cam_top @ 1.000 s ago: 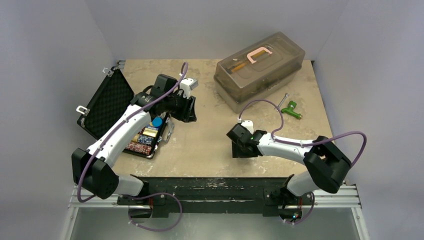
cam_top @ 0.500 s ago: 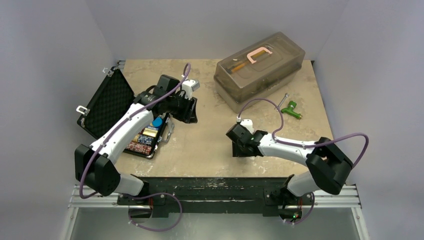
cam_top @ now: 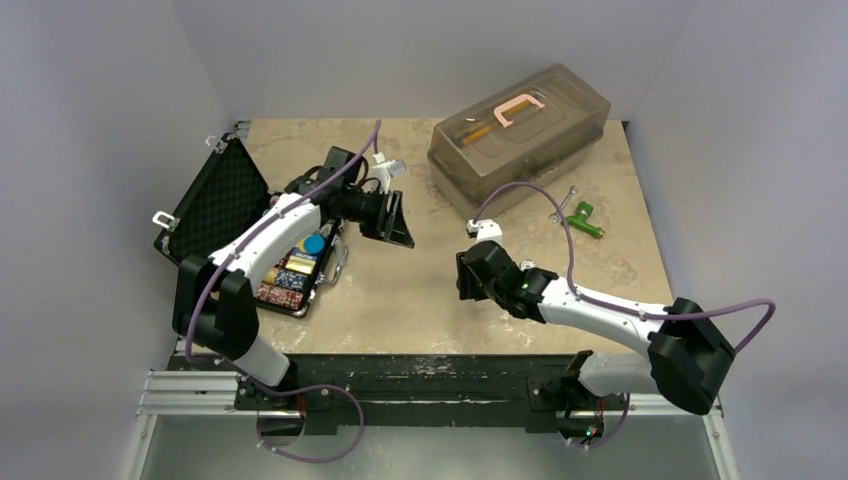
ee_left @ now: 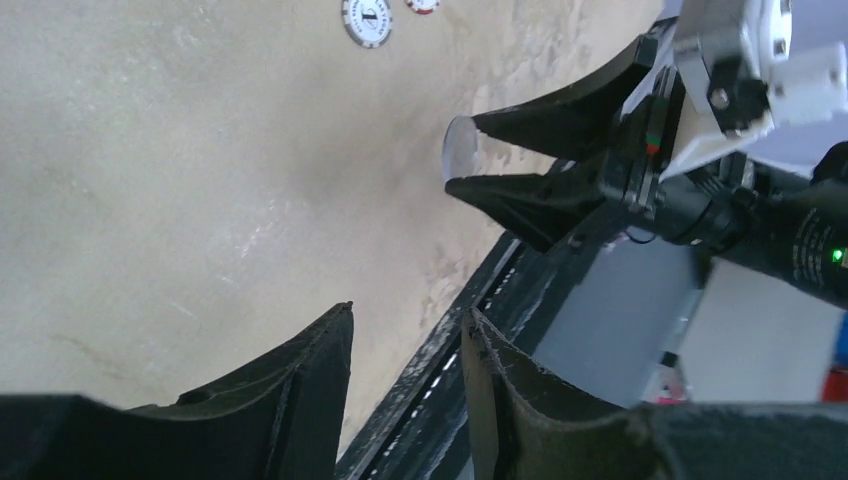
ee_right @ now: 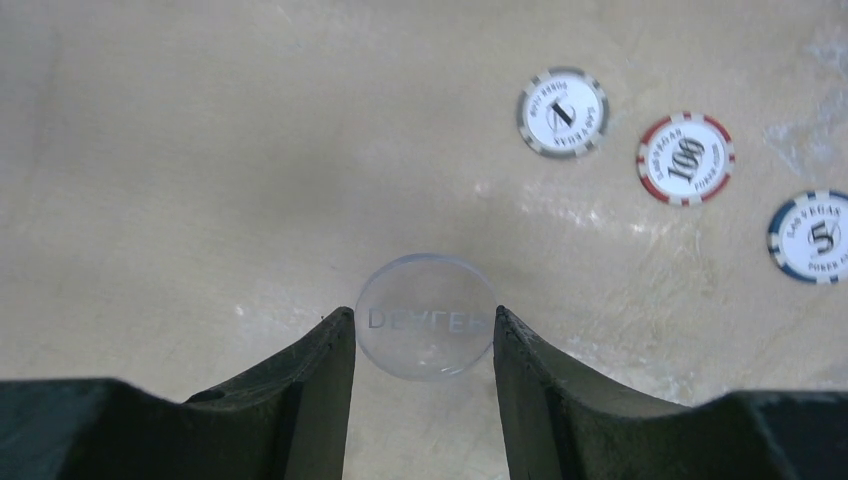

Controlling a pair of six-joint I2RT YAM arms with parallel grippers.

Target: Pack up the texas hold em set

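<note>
The black briefcase [cam_top: 215,205] lies open at the left, with rows of coloured chips [cam_top: 288,277] and a blue disc [cam_top: 314,243] in its base. My right gripper [ee_right: 424,318] is shut on a clear round dealer disc [ee_right: 427,315], held by its edges above the table; the disc also shows in the left wrist view [ee_left: 459,150]. Three loose chips lie on the table beyond it: a white one [ee_right: 562,112], a red one [ee_right: 686,158] and a blue one [ee_right: 812,237]. My left gripper [ee_left: 405,330] is open and empty, right of the case [cam_top: 398,226], facing the right gripper [cam_top: 470,275].
A large translucent grey tub [cam_top: 520,135] with a pink clamp [cam_top: 518,108] stands at the back right. A green-handled tool [cam_top: 582,220] lies right of it. The black rail [cam_top: 420,370] runs along the near table edge.
My left gripper has swung away from the case toward the table's middle. My right arm has stretched forward and turned, and its gripper has moved slightly back toward the left gripper.
</note>
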